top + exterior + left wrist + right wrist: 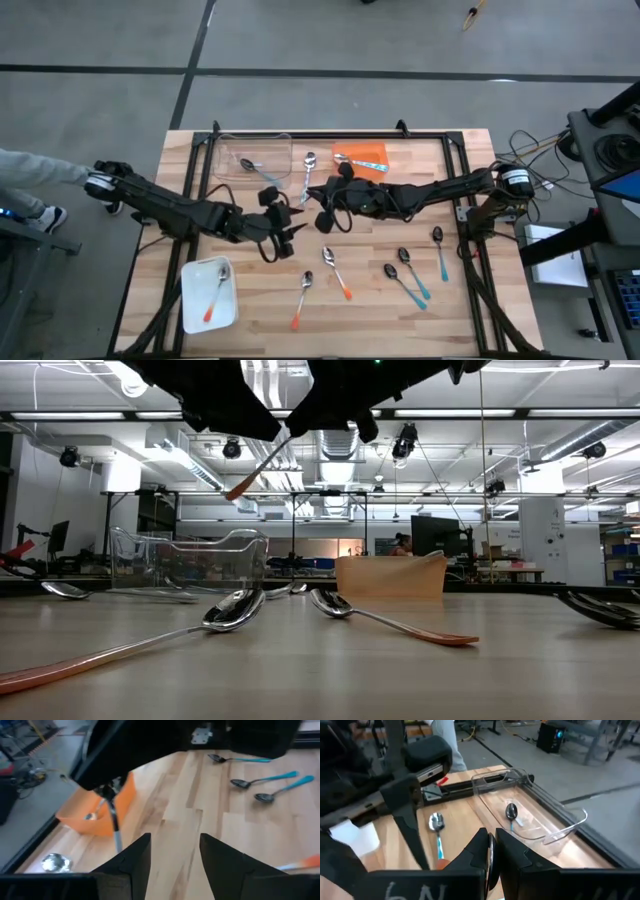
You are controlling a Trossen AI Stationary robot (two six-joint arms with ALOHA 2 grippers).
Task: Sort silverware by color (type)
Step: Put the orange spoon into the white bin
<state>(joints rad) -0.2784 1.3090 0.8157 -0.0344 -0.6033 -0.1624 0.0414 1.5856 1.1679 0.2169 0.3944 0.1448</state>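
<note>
My right gripper (322,218) hangs over the middle of the table, shut on an orange-handled spoon (262,463). My left gripper (285,240) is open just to its left, close by and touching nothing; its fingers show spread apart in the left wrist view (175,855). Two orange-handled spoons (337,272) (302,298) lie flat on the wood near the front edge. Three dark-bowled teal spoons (405,265) (404,287) (440,250) lie to the right. A silver spoon with a light-blue handle (437,826) lies between the far containers. My right gripper pinches the spoon between its two shut fingers, and a thin silver strip (490,857) shows between them. The fingers hide the bowl end. The spoon is lifted clear and hangs slanting below the gripper, its orange handle end (238,488) lowest.
A white tray (192,300) at the front left holds an orange-handled spoon. A clear container (280,150) at the far left holds a dark-bowled spoon (511,813). An orange container (372,152) holds a blue-handled spoon. A person's sleeve (30,168) shows beyond the table's left edge.
</note>
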